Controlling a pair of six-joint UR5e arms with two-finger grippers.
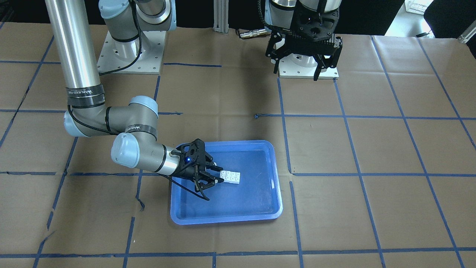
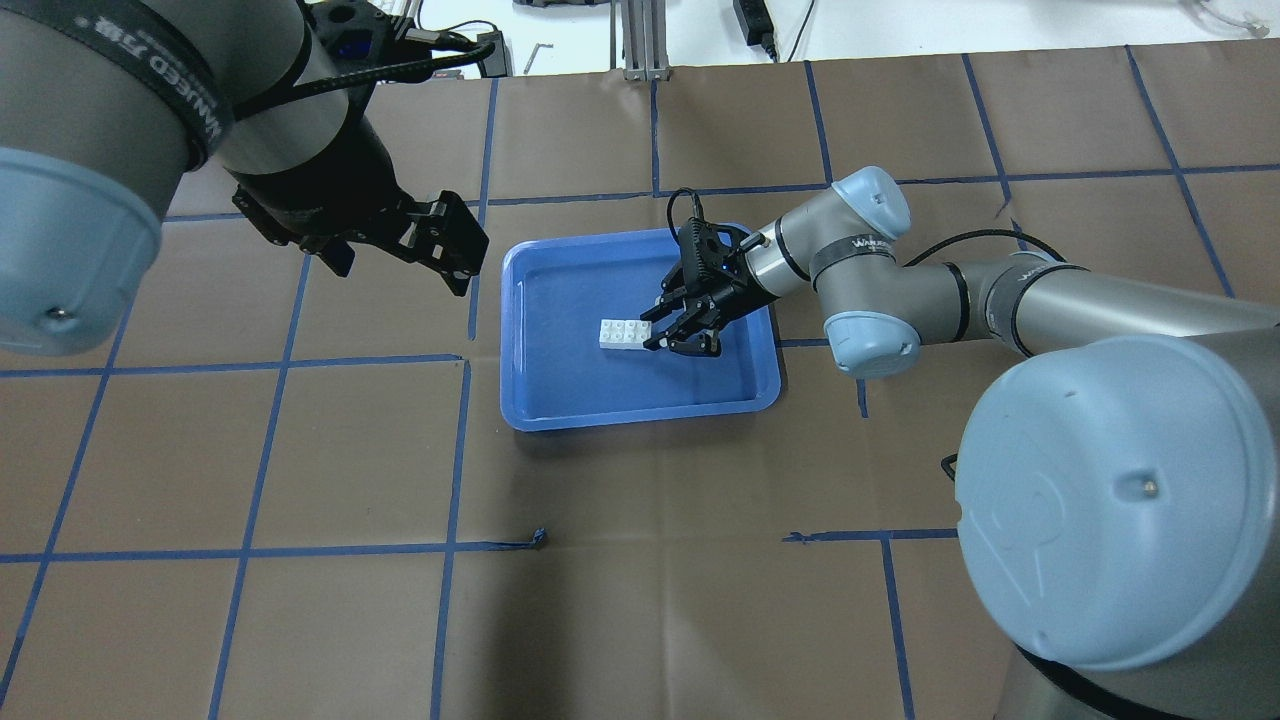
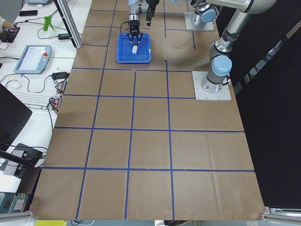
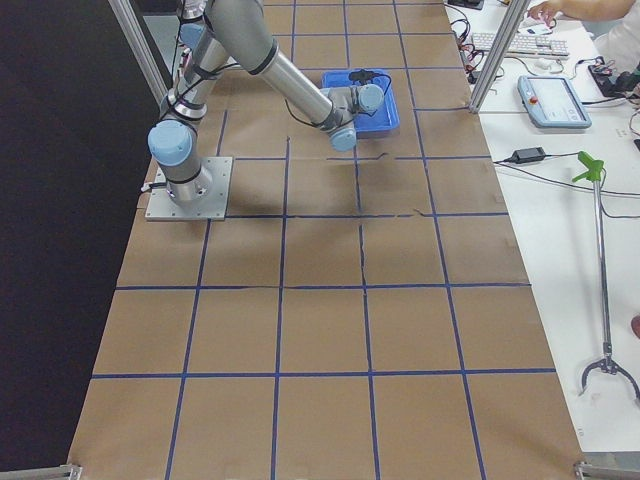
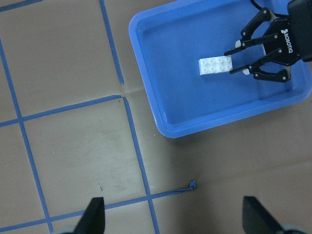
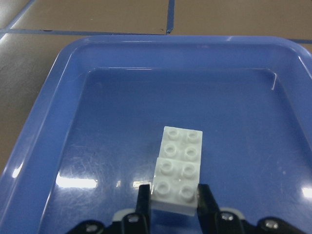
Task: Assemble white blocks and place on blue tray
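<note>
The white blocks [image 6: 178, 165] lie joined end to end on the floor of the blue tray [image 1: 260, 212]. They also show in the overhead view [image 2: 622, 333] and the left wrist view [image 5: 214, 66]. My right gripper [image 1: 217, 172] reaches low into the tray, its two fingers [image 6: 144, 200] pressed against the sides of the nearer block. My left gripper [image 1: 297, 72] hangs open and empty, high above the table well out from its base, beside the tray. It also shows in the overhead view [image 2: 440, 250].
The tray [image 2: 640, 415] sits mid-table on brown paper marked with blue tape lines. The arm bases' mounting plates [image 1: 130, 52] stand at the robot's edge of the table. An operators' desk with a keyboard [image 3: 33, 99] runs along the far side.
</note>
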